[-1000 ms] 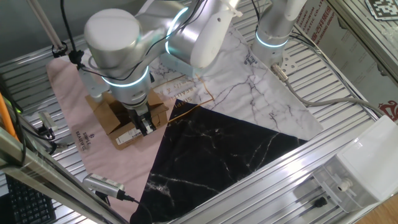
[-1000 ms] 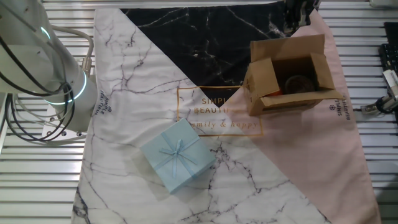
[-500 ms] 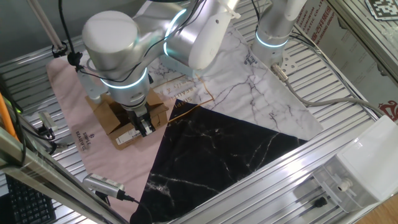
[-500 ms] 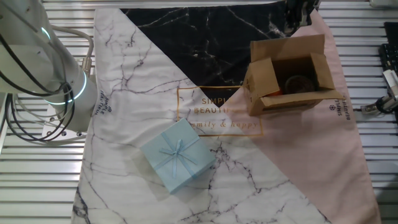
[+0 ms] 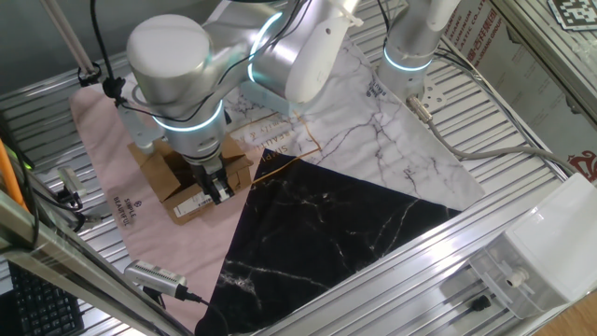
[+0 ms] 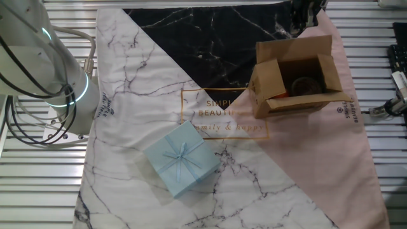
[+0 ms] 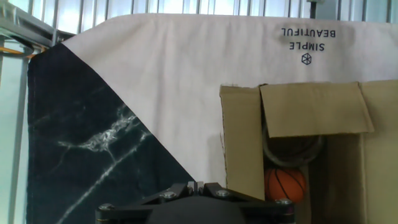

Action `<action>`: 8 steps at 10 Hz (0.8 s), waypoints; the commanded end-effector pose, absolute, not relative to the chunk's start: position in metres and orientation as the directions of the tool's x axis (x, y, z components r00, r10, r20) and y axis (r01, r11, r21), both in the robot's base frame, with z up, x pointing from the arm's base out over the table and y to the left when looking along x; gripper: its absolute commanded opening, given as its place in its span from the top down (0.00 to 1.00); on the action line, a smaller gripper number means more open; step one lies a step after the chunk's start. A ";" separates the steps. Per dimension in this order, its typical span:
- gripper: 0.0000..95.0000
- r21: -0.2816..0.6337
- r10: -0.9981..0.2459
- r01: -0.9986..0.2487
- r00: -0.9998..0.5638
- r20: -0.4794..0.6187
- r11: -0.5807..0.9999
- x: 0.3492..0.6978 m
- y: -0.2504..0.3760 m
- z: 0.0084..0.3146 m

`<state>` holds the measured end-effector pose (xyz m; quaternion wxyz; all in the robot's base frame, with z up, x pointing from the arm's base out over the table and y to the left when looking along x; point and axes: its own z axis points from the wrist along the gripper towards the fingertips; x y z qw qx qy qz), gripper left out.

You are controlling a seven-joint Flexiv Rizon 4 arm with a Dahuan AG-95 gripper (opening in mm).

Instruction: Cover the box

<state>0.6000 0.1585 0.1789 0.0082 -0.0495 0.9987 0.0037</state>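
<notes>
The box (image 6: pixel 296 79) is a small brown carton that stands open on the pink part of the cloth, its flaps spread. Inside it lie a dark ring and a small orange ball (image 7: pixel 285 183). In one fixed view the box (image 5: pixel 168 173) sits under the arm, white label facing the front. My gripper (image 5: pixel 216 187) hangs just beside the box's edge, over the pink cloth next to the black marble patch. In the other fixed view only its tip (image 6: pixel 304 13) shows at the top edge. In the hand view the fingers (image 7: pixel 196 185) are pressed together and empty, left of the box (image 7: pixel 298 118).
A pale blue gift package (image 6: pixel 181 159) with a bow lies on the white marble part of the cloth. A second arm's base (image 6: pixel 60 89) stands at the cloth's edge. Cables and a small device (image 5: pixel 154 275) lie on the metal slats.
</notes>
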 end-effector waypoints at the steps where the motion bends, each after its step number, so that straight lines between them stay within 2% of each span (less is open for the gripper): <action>1: 1.00 0.006 -0.099 -0.099 -0.995 -0.018 0.995 0.601 0.158 0.177; 8: 1.00 0.003 -0.116 -0.116 -0.993 -0.018 0.993 0.605 0.156 0.172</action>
